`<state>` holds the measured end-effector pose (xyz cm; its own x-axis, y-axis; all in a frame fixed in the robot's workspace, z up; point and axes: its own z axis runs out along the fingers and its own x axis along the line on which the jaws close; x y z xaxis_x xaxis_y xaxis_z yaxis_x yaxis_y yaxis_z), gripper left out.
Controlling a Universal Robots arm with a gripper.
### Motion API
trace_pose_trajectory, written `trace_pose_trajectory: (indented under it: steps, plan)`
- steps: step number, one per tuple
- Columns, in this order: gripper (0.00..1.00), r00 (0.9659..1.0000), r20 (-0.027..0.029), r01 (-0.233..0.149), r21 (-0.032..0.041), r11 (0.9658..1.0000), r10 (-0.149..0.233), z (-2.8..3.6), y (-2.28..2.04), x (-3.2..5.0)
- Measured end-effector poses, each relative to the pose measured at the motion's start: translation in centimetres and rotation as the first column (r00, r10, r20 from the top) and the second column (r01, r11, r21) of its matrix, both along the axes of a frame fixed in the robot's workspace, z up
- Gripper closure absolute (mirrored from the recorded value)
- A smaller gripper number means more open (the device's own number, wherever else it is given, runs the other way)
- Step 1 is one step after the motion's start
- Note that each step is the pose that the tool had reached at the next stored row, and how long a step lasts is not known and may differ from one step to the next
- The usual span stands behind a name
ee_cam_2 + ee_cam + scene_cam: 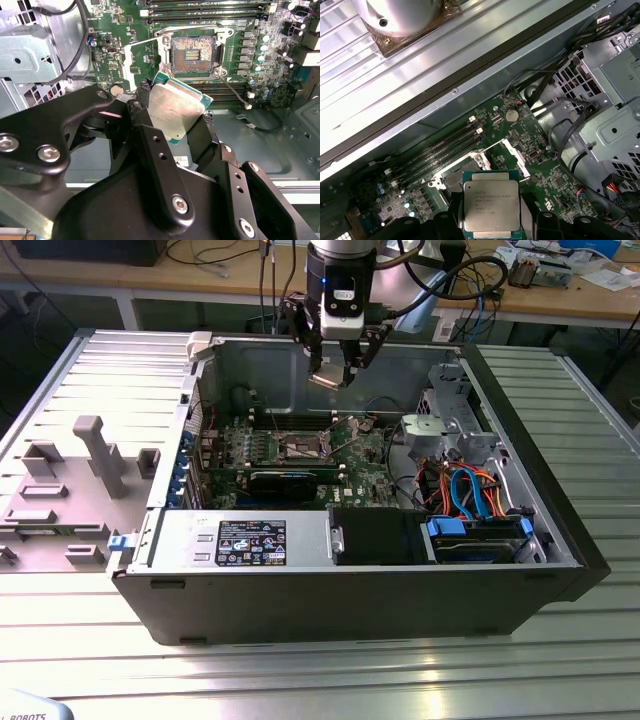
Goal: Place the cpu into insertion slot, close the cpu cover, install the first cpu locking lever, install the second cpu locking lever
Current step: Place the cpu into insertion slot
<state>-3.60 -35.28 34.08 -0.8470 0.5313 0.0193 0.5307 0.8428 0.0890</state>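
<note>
The tool (340, 370) grips the cpu (176, 107) by two opposite edges between black fingers (143, 92), holding it in the air above the slot (193, 50), not touching it. The cpu is a flat square, with a dull silver top on a green rim. The slot's dark centre lies bare, and its thin silvery cover (128, 65) stands open beside it.
</note>
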Motion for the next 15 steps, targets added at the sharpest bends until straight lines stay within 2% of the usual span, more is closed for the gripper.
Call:
trace_pose_trajectory:
  steps: [15]
  plan:
    - [0.46,1.0000,0.0000,0.007,0.0000,1.0000,-0.007,-0.02,0.00,0.00]
